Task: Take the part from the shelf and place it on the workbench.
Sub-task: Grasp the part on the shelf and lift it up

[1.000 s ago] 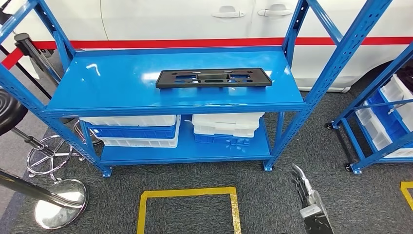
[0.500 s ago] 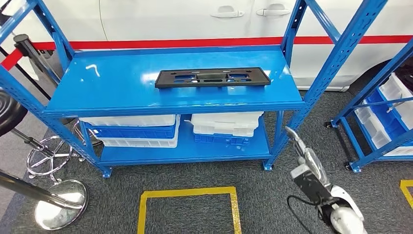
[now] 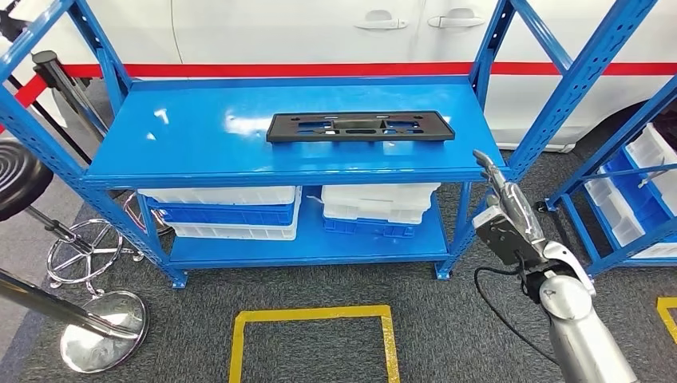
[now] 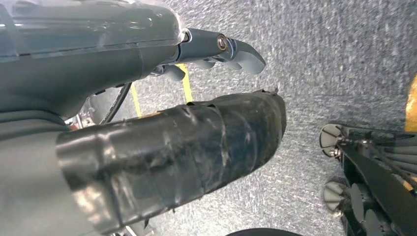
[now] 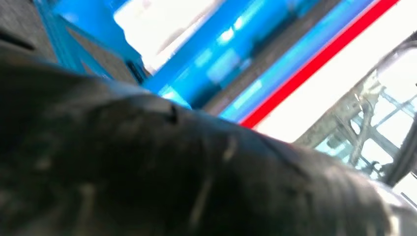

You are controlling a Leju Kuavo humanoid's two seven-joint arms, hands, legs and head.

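A flat black rectangular part [image 3: 359, 126] with cut-outs lies on the top board of the blue shelf [image 3: 199, 148], right of the middle. My right hand [image 3: 503, 203] is raised at the shelf's front right corner, fingers stretched up to the board's edge, holding nothing, and stands apart from the part. In the right wrist view the hand [image 5: 172, 172] is a dark blur in front of the blue shelf [image 5: 206, 59]. My left hand [image 4: 187, 123] hangs over grey carpet, its fingers [image 4: 241, 51] apart and holding nothing.
White and blue bins [image 3: 227, 211] and a stack of white trays [image 3: 375, 206] fill the lower board. A white car stands behind a red barrier belt. A second blue rack [image 3: 631, 191] is right, a chrome stool base [image 3: 88, 255] left, a yellow floor square [image 3: 311, 343] in front.
My right arm has risen from the bottom of the picture up to the shelf's front right corner. The camera has shifted slightly; the part has not moved.
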